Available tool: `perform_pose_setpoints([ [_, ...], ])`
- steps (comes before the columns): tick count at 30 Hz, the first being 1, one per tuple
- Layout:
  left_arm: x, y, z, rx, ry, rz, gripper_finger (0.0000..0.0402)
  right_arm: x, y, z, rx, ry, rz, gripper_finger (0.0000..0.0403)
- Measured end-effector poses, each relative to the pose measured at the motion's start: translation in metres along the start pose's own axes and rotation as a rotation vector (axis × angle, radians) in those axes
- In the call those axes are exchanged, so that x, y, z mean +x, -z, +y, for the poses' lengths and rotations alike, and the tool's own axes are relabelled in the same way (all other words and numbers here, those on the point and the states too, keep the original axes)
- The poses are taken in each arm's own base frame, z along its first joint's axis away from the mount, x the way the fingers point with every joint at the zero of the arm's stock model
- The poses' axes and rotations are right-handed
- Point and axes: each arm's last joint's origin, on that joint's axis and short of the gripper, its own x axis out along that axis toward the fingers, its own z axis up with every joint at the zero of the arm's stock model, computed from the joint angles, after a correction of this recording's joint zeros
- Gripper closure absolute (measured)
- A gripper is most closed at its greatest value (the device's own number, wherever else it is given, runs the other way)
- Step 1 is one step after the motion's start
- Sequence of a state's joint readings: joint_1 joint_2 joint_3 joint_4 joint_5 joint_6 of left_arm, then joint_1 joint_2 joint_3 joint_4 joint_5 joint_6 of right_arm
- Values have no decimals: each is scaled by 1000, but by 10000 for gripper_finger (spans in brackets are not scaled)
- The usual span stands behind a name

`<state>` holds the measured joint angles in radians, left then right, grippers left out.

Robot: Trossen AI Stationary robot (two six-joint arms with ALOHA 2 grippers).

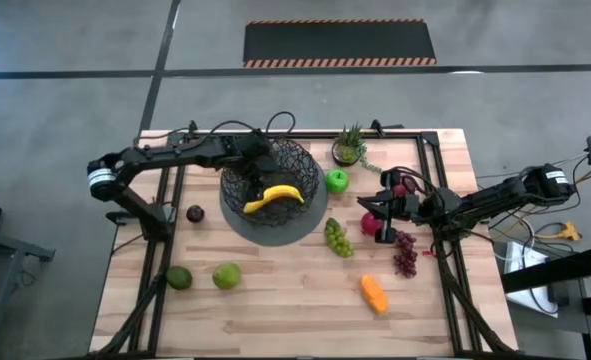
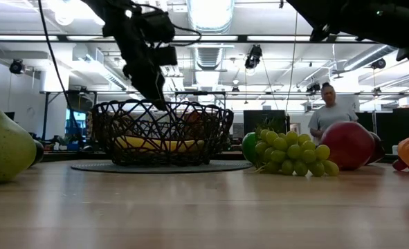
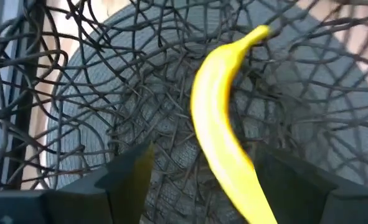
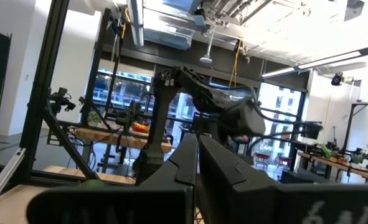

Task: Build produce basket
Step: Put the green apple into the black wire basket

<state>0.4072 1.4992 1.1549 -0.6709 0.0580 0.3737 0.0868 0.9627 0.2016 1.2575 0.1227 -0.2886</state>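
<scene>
Basket [image 1: 275,185] holds only the banana [image 1: 275,196], beneath my left gripper [image 3: 199,180], fingers apart. Beside the basket, grapes [image 1: 338,238], apples [image 1: 336,181] and more wait; my right gripper [image 1: 383,207] is closed, empty.

basket [image 1: 275,190]: you find it at the table's [image 1: 275,300] centre-back, standing on its round base.
banana [image 1: 275,196]: it lies inside the basket, toward its 6 o'clock side.
left gripper [image 1: 258,165]: you see it above the basket's 11 o'clock rim, over the bowl, with the banana below between its fingers [image 3: 124,177].
potted plant [image 1: 349,146]: at 2 o'clock from the basket, by the back edge.
apple [image 1: 336,181]: just beside the basket at 3 o'clock.
grapes [image 1: 338,238]: at 4 o'clock from the basket.
right gripper [image 1: 383,206]: at 3 o'clock, beyond the apple.
carrot-like piece [image 1: 374,293]: at 5 o'clock, near the front.
pear [image 1: 179,278] and lime [image 1: 226,275]: side by side at 7 o'clock.
</scene>
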Motion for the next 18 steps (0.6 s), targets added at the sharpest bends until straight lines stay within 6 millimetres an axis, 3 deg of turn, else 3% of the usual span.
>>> perform_pose_setpoints([
  [8,-42,-9,-21,46,-16,-150,180,0,2,0,-3,12,24,394],
  [12,-61,-18,-41,73,-13,-317,207,0,6,1,-9,0,67,394],
  [18,-65,-10,-77,207,-6,-614,253,-2,18,5,13,-33,192,394],
])
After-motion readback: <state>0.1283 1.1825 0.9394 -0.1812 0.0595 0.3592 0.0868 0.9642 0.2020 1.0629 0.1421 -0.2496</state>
